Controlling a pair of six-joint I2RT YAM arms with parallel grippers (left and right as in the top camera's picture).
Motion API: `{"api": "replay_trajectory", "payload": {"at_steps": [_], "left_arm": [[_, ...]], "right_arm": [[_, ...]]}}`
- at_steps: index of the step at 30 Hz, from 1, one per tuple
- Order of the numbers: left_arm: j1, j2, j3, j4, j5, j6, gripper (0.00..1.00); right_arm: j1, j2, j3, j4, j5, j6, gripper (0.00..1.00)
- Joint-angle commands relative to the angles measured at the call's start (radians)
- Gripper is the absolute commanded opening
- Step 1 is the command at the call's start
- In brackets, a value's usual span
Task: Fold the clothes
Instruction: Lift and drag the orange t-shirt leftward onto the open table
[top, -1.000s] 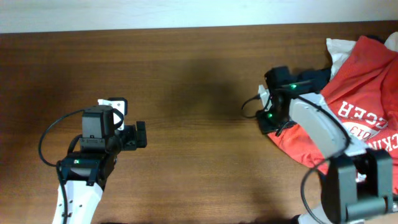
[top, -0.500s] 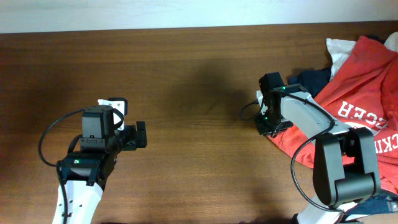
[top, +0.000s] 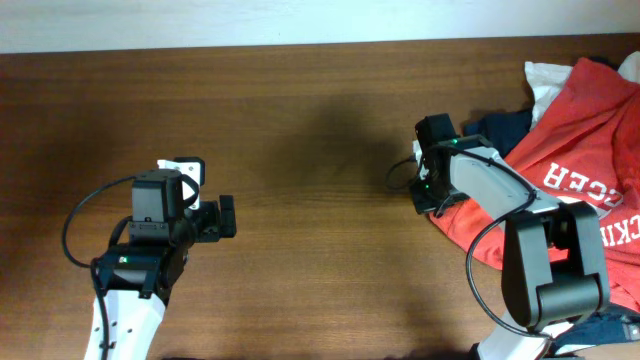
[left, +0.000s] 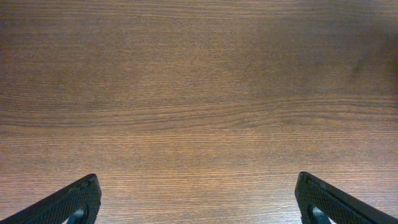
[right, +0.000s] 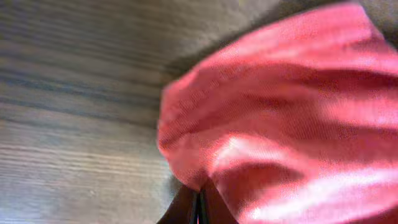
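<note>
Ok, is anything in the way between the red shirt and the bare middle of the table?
Nothing visible. The right gripper is shut on the edge of the orange-red T-shirt, and the table leftward is bare wood up to the left gripper, open at the far side.

- A brown wood-grain tabletop (left: 199, 93) fills the whole view, its grain running from side to side in fine streaks.
- The left gripper (left: 199, 205) has its jaws spread wide, with only bare wood between them.
- Its two black fingertips (left: 74, 202) show at the lower corners, well apart, each tapering inward.
- Nothing lies between the fingertips.
</note>
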Motion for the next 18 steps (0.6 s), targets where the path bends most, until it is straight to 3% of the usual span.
{"api": "replay_trajectory", "payload": {"at_steps": [1, 3, 8, 10, 12, 14, 18], "left_arm": [[0.003, -0.002, 0.015, -0.001, 0.011, 0.016, 0.99], [0.003, -0.002, 0.015, -0.001, 0.011, 0.016, 0.99], [0.003, -0.002, 0.015, -0.001, 0.011, 0.016, 0.99], [0.003, -0.002, 0.015, 0.001, 0.011, 0.016, 0.99], [0.003, -0.002, 0.015, 0.002, 0.011, 0.015, 0.99], [0.003, -0.002, 0.015, 0.002, 0.011, 0.016, 0.99], [0.003, -0.002, 0.015, 0.002, 0.011, 0.015, 0.99]], "right_arm": [[0.004, -0.059, 0.131, -0.101, 0.045, 0.044, 0.04], [0.003, -0.119, 0.259, -0.227, 0.046, 0.044, 0.04], [-0.026, -0.217, 0.376, -0.347, 0.074, 0.076, 0.04], [-0.029, -0.256, 0.443, -0.410, -0.008, -0.021, 0.04], [-0.002, -0.281, 0.652, -0.481, -0.130, -0.020, 0.04], [0.095, -0.282, 0.832, -0.483, -0.327, -0.020, 0.04], [0.344, -0.200, 0.814, -0.476, -0.334, -0.005, 0.04]]}}
